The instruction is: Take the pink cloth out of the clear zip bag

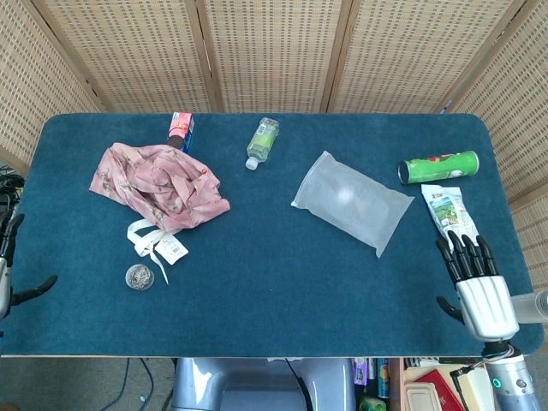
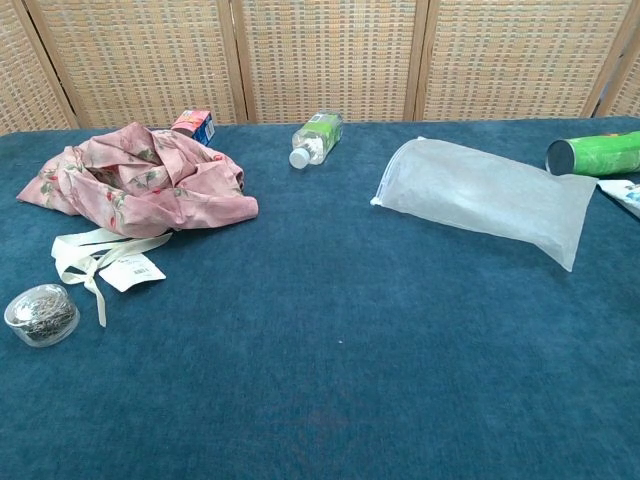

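Both hands are back at the near edge of the counter (image 1: 282,282) and hold nothing. Right hand (image 1: 476,287) sits at the near right corner with its fingers spread and pointing up the counter. Left hand (image 1: 10,272) only peeks in at the near left edge; a few dark fingers show, apart from each other, with nothing in them. Neither hand shows in the chest view. Pink cloth (image 1: 159,181) lies in a crumpled heap on the far left part of the counter, fully out in the open. Bag (image 1: 352,201) lies flat and looks empty, right of the middle, well apart from the cloth. So the job looks done. Not much can go wrong now, but a few things could. A white ribbon with a tag (image 1: 154,240) lies just beside the cloth, touching its near edge, and a small round tin (image 1: 139,276) sits near it. If the left hand swings over that side, it could snag the ribbon or knock the tin. A small box (image 1: 180,130) stands at the far edge of the cloth and could tip if the cloth is pulled. On the right, a green can (image 1: 438,166) lies on its side and could roll if bumped, and a snack packet (image 1: 449,212) lies just ahead of the right hand.
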Robot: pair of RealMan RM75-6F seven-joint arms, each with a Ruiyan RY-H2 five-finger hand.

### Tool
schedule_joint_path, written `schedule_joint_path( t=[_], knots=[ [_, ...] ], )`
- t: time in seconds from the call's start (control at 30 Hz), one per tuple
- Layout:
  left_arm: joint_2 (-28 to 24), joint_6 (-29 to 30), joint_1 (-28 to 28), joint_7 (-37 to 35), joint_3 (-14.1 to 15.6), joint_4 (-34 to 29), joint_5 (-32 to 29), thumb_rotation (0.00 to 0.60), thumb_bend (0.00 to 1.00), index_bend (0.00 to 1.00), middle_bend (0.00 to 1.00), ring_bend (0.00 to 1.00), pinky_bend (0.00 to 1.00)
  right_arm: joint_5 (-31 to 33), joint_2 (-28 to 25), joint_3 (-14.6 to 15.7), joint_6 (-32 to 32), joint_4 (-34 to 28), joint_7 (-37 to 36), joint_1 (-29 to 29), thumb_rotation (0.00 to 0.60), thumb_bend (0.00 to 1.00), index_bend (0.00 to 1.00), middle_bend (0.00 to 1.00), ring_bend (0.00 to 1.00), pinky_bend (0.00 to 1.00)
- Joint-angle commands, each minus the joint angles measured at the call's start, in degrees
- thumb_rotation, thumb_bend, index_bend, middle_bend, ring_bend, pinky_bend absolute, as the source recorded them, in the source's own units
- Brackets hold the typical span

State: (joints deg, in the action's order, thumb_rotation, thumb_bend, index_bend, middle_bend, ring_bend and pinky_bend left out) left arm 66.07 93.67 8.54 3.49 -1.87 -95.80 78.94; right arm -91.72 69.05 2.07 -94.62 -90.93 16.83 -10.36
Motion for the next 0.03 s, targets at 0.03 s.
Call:
schedule_joint_path(
  t=[0.03],
  knots=[
    [1.33, 1.35, -1.46, 0.27, 1.11, -0.06, 2.1, 0.6, 0.0, 0.0, 0.0, 0.0, 0.0, -0.58, 0.44, 0.45, -1.08, -0.72, 0.2, 1.61, 0.6, 0.0, 0.0, 0.0, 0.0, 0.0]
  ],
)
